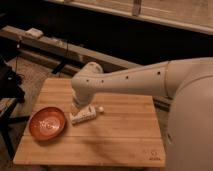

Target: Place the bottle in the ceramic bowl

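Note:
The small white bottle point(84, 116) lies on its side on the wooden table point(120, 135), its rounded cap point(100, 108) pointing right. The orange-red ceramic bowl point(47, 123) sits just left of it, near the table's left edge, and holds nothing. My gripper point(78, 105) hangs down from the white wrist point(87, 82), right above the bottle's left end but well clear of it. The wrist hides most of the gripper. The bottle rests on the table, beside the bowl and apart from it.
My large white arm point(150, 80) reaches in from the right over the table's back half. A dark stand point(10, 85) is at the left of the table. A long ledge point(60, 47) with a pale object point(35, 33) runs behind.

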{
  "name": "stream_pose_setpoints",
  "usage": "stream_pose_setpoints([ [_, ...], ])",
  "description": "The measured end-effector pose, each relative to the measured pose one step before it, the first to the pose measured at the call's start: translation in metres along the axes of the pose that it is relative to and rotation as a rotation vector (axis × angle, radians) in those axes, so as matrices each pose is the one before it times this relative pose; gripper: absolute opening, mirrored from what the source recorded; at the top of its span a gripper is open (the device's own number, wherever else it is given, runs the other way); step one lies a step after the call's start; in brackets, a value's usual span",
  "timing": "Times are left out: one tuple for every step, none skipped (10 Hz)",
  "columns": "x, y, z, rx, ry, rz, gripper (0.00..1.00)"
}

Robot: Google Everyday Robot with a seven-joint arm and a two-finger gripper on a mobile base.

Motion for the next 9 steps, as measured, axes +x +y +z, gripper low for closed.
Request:
stream_pose_setpoints([
  [-0.00172,0.00273,0.00212,-0.00716,-0.01883,-0.03251,0.65],
  [-0.00264,0.00151,0.00129,0.00512,0.00389,-0.04021,0.65],
  [-0.00264,0.00095,0.00031,0.01413,0.00737,-0.03274,0.65],
  [-0.00343,0.00377,0.0005,0.01959,0.0176,-0.04458,0.65],
  [-0.00661,0.00455,0.00171,0.02481,0.02314,-0.05768,0.65],
  [-0.0037,0.00078,0.00072,0.01294,0.01121,-0.02891,0.65],
  [-0.00345,0.00057,0.00127,0.00919,0.01021,-0.03042,0.65],
  [-0.00253,-0.00152,0.00299,0.00584,0.01197,-0.02921,0.65],
  [-0.00382,-0.00253,0.0065,-0.00842,0.00727,-0.03514,0.65],
])
